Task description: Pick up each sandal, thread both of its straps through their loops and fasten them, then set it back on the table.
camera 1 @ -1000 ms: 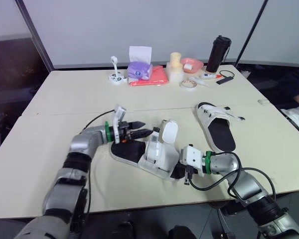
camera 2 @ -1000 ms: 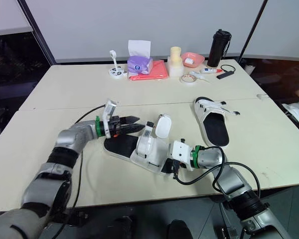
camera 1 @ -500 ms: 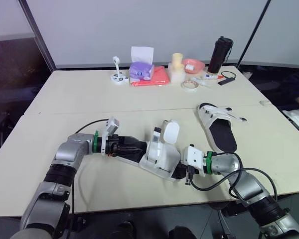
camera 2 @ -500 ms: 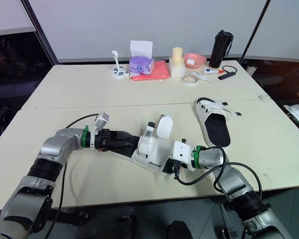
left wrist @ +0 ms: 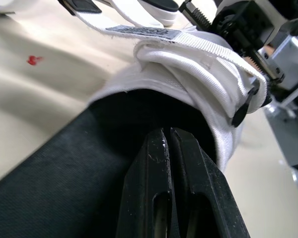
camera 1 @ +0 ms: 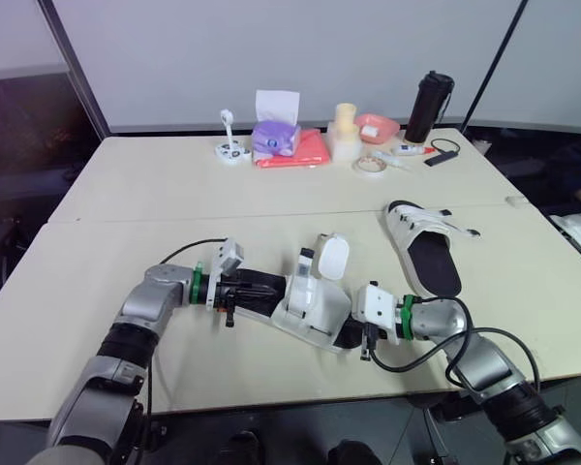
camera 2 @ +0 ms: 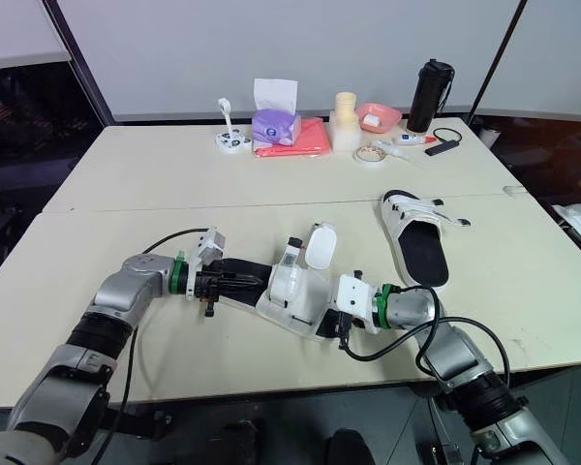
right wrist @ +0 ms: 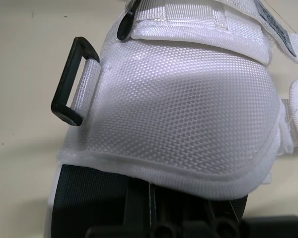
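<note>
The near sandal [camera 1: 305, 308], white with a black footbed, lies on the table [camera 1: 126, 223] with both straps loose; one white strap flap [camera 1: 330, 258] stands up. My left gripper [camera 1: 277, 287] lies along the footbed from the heel end. In the left wrist view its fingers [left wrist: 154, 163] are pressed together, shut, tips at the edge of the white upper [left wrist: 198, 74]. My right gripper [camera 1: 349, 333] is at the toe end, shut, its tips [right wrist: 149, 191] tucked under the white upper [right wrist: 188, 109] beside a black loop [right wrist: 72, 82]. The second sandal [camera 1: 421, 247] lies to the right.
Along the table's far edge stand a purple tissue box [camera 1: 272, 136], a red cloth [camera 1: 295, 151], a cream cylinder [camera 1: 343, 131], a pink bowl [camera 1: 374, 127], a tape roll [camera 1: 370, 166] and a black bottle [camera 1: 431, 97]. A cable [camera 1: 189, 254] trails from my left wrist.
My left gripper dropped from above the heel onto the footbed, slid toward the upper, and its fingers closed. The right gripper stayed put.
</note>
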Controlling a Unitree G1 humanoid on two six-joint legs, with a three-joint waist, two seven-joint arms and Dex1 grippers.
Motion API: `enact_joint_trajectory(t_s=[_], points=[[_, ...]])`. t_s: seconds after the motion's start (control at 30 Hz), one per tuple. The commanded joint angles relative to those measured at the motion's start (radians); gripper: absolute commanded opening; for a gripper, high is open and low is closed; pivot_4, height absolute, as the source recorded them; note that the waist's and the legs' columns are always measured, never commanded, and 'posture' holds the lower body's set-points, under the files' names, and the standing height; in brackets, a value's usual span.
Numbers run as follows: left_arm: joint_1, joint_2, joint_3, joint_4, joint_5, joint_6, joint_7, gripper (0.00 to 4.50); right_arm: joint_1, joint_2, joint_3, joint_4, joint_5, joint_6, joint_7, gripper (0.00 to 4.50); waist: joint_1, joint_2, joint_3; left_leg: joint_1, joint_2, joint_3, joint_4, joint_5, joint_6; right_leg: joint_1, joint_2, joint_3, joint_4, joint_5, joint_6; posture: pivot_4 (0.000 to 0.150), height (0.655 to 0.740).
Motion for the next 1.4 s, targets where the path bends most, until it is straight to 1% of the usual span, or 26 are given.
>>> enact_joint_trajectory(t_s=[0.03, 0.1, 0.17, 0.37, 0.43, 0.5, 0.6, 0.73, 0.97, 1.07, 1.13, 1.17, 1.23, 1.3, 1.37, 1.4], points=[[0.031, 0.024, -0.053, -0.072, -0.002, 0.018, -0.094, 0.18, 0.07, -0.03, 0.062, 0.078, -0.075, 0.069, 0.022, 0.0, -0.001, 0.0, 0.0, 0.0, 0.0, 0.0, 0.0, 0.0, 0.0, 0.0, 0.0, 0.0, 0.0, 0.0, 0.0, 0.15, 0.7344], [0.042, 0.039, -0.067, -0.111, -0.024, 0.062, -0.137, 0.18, 0.07, -0.036, 0.057, 0.066, -0.072, 0.074, 0.025, 0.0, 0.0, 0.0, 0.0, 0.0, 0.0, 0.0, 0.0, 0.0, 0.0, 0.0, 0.0, 0.0, 0.0, 0.0, 0.0, 0.15, 0.7344], [0.047, 0.056, -0.079, -0.143, -0.034, 0.101, -0.168, 0.18, 0.073, -0.042, 0.036, 0.014, -0.038, 0.103, 0.032, 0.0, 0.001, 0.001, 0.0, 0.0, 0.0, 0.0, 0.0, 0.0, 0.0, 0.0, 0.0, -0.001, 0.0, 0.0, 0.0, 0.15, 0.7344], [0.068, 0.064, -0.084, -0.197, -0.04, 0.133, -0.176, 0.18, 0.115, -0.101, -0.027, -0.159, 0.036, 0.208, 0.066, 0.0, 0.019, 0.003, 0.002, -0.004, -0.001, 0.0, 0.0, 0.0, 0.001, -0.004, -0.001, -0.001, 0.0, 0.0, 0.001, 0.15, 0.7344], [0.074, 0.063, -0.08, -0.228, -0.054, 0.16, -0.176, 0.18, 0.139, -0.134, -0.04, -0.213, 0.053, 0.24, 0.083, 0.0, 0.026, 0.004, 0.002, -0.011, -0.001, 0.0, 0.0, 0.0, 0.001, -0.01, -0.001, -0.002, 0.0, 0.001, 0.004, 0.15, 0.7344], [0.077, 0.059, -0.078, -0.254, -0.065, 0.18, -0.169, 0.18, 0.157, -0.16, -0.044, -0.256, 0.067, 0.273, 0.097, 0.0, 0.027, 0.004, 0.003, -0.016, -0.002, -0.001, 0.001, 0.0, 0.001, -0.012, -0.001, -0.004, 0.0, 0.002, 0.004, 0.15, 0.7344], [0.082, 0.053, -0.077, -0.288, -0.081, 0.209, -0.163, 0.18, 0.165, -0.172, -0.048, -0.282, 0.078, 0.304, 0.098, 0.0, 0.022, 0.005, 0.003, -0.018, -0.002, -0.001, 0.001, 0.0, 0.001, -0.011, -0.001, -0.005, 0.001, 0.002, 0.005, 0.15, 0.7344], [0.084, 0.045, -0.08, -0.316, -0.093, 0.231, -0.153, 0.18, 0.147, -0.166, -0.037, -0.272, 0.068, 0.313, 0.092, 0.0, 0.02, 0.005, 0.003, -0.018, -0.001, 0.0, 0.001, 0.0, 0.001, -0.011, -0.001, -0.005, 0.002, 0.002, 0.004, 0.15, 0.7344], [0.014, 0.088, -0.045, -0.246, -0.079, 0.185, -0.164, 0.18, 0.116, -0.153, -0.037, -0.261, 0.059, 0.305, 0.078, 0.0, 0.02, 0.006, 0.004, -0.017, -0.001, 0.0, 0.002, 0.0, 0.001, -0.011, 0.0, -0.005, 0.003, 0.002, 0.004, 0.15, 0.7344], [-0.043, 0.067, -0.022, -0.15, -0.061, 0.151, -0.113, 0.18, 0.113, -0.148, -0.031, -0.26, 0.056, 0.303, 0.074, 0.0, 0.02, 0.005, 0.004, -0.017, -0.001, 0.0, 0.002, 0.001, 0.001, -0.011, 0.0, -0.005, 0.003, 0.002, 0.004, 0.15, 0.7344], [-0.098, 0.037, 0.0, -0.058, -0.059, 0.169, -0.056, 0.18, 0.111, -0.144, -0.025, -0.256, 0.05, 0.298, 0.072, 0.0, 0.02, 0.005, 0.004, -0.017, -0.001, -0.001, 0.004, 0.001, 0.001, -0.011, 0.0, -0.006, 0.004, 0.002, 0.004, 0.15, 0.7344], [-0.122, 0.026, 0.009, -0.021, -0.068, 0.187, -0.052, 0.18, 0.11, -0.142, -0.024, -0.254, 0.048, 0.296, 0.071, 0.0, 0.02, 0.005, 0.004, -0.017, -0.002, -0.001, 0.005, 0.001, 0.001, -0.011, 0.0, -0.006, 0.006, 0.002, 0.005, 0.15, 0.7344], [-0.156, 0.008, 0.022, 0.039, -0.073, 0.203, -0.046, 0.69, 0.108, -0.138, -0.023, -0.248, 0.045, 0.293, 0.071, 0.0, 0.017, 0.005, 0.004, -0.017, -0.002, -0.001, 0.007, 0.001, 0.001, -0.011, 0.0, -0.006, 0.008, 0.002, 0.005, 0.15, 0.7344], [-0.196, -0.02, 0.042, 0.102, -0.085, 0.234, -0.028, 1.41, 0.106, -0.137, -0.02, -0.241, 0.039, 0.287, 0.07, 0.0, 0.014, 0.005, 0.004, -0.017, -0.002, 0.0, 0.009, 0.0, 0.001, -0.012, 0.0, -0.006, 0.012, 0.001, 0.006, 0.15, 0.7344], [-0.238, -0.057, 0.067, 0.169, -0.087, 0.252, 0.013, 2.47, 0.106, -0.137, -0.016, -0.233, 0.032, 0.28, 0.069, 0.0, 0.014, 0.005, 0.005, -0.017, -0.003, -0.001, 0.011, 0.0, 0.001, -0.012, 0.001, -0.006, 0.014, 0.001, 0.006, 0.15, 0.7344], [-0.255, -0.075, 0.077, 0.198, -0.086, 0.256, 0.035, 2.92, 0.106, -0.137, -0.016, -0.231, 0.031, 0.278, 0.068, 0.0, 0.014, 0.005, 0.005, -0.017, -0.003, -0.001, 0.012, 0.0, 0.001, -0.011, 0.001, -0.006, 0.014, 0.001, 0.006, 0.15, 0.7344]])
